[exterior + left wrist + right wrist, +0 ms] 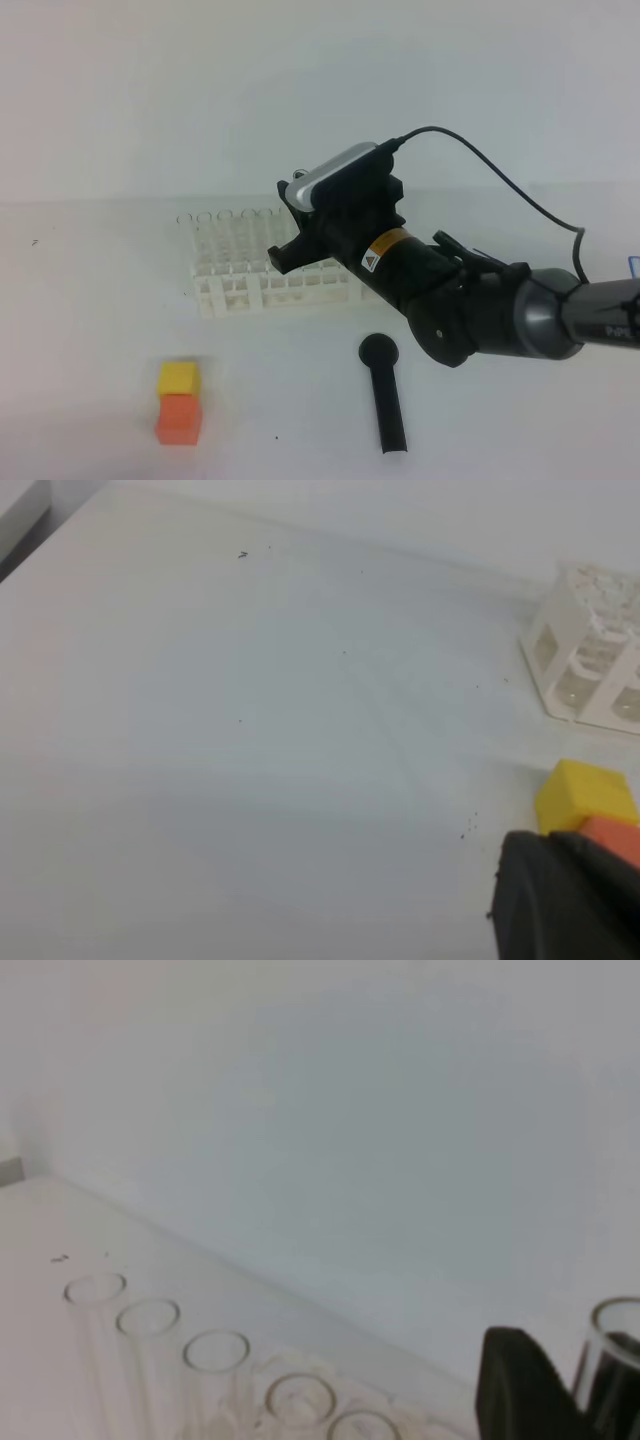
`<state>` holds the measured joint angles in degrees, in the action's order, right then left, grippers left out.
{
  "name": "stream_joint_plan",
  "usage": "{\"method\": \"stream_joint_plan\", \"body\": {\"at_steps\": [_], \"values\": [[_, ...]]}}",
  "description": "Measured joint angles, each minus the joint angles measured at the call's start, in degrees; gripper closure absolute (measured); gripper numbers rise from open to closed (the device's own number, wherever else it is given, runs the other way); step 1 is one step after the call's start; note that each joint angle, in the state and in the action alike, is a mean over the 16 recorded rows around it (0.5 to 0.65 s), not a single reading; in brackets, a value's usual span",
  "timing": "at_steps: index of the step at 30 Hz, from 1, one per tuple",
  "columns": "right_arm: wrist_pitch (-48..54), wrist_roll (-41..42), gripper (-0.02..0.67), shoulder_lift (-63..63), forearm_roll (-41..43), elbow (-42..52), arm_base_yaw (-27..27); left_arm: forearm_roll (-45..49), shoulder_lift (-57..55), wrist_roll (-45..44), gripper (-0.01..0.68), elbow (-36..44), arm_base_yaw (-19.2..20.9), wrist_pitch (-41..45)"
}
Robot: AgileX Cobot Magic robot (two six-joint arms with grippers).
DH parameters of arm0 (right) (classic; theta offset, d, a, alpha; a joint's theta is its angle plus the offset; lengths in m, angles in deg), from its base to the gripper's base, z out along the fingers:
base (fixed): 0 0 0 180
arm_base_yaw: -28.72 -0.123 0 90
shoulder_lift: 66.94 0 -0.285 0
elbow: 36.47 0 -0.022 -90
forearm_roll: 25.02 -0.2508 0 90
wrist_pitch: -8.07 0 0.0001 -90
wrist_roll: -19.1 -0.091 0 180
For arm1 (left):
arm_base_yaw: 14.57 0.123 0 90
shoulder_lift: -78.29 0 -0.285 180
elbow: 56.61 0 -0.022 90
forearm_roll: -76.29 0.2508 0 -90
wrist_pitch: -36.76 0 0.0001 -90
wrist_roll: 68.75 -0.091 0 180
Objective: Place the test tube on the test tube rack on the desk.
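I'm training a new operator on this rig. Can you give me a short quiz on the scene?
1. True or false: the black stick lies on the desk, outside the test tube rack.
2. Which one reaches over the rack? A: the left tool. B: the right tool.
3. Fill in: next to the orange cube, on its rack side, is a ___ cube.
Key: 1 true; 2 B; 3 yellow, the yellow cube.
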<state>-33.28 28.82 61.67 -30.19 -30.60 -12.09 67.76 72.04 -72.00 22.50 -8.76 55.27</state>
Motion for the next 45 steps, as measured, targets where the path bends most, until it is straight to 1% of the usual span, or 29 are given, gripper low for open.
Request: {"method": "stream_joint_plan", "body": {"at_steps": [8, 12, 16, 26, 29, 31, 34, 36, 45], "values": [[-1.4, -0.8, 0.531, 0.7, 0.0, -0.1, 0.1, 0.0, 0.0, 0.0, 0.673, 0.0, 0.0, 0.0], [-1.7, -0.8, 0.516, 0.7, 0.0, -0.1, 0.1, 0.0, 0.0, 0.0, 0.673, 0.0, 0.0, 0.0], [-1.8, -0.7, 0.471, 0.7, 0.1, -0.1, 0.1, 0.0, 0.0, 0.0, 0.673, 0.0, 0.0, 0.0], [-1.7, -0.1, 0.330, 0.3, 0.1, 0.0, 0.1, 0.0, 0.0, 0.0, 0.673, 0.0, 0.0, 0.0], [-0.4, 0.7, 0.305, -0.5, 0.1, 0.1, 0.1, 0.0, 0.0, 0.0, 0.673, 0.0, 0.0, 0.0], [1.3, 1.8, 0.301, -1.4, 0.0, 0.2, 0.1, 0.0, 0.0, 0.0, 0.673, 0.0, 0.0, 0.0], [5.0, 4.4, 0.316, -3.5, -0.6, 0.5, 0.2, -0.1, 0.0, 0.0, 0.673, 0.0, 0.0, 0.0], [8.0, 6.7, 0.343, -5.5, -1.2, 0.6, 0.3, -0.1, 0.0, 0.0, 0.673, 0.0, 0.0, 0.0], [25.3, 19.5, 0.529, -19.5, -4.4, 1.5, 1.7, -0.1, 0.0, 0.0, 0.673, 0.0, 0.0, 0.0]]}}
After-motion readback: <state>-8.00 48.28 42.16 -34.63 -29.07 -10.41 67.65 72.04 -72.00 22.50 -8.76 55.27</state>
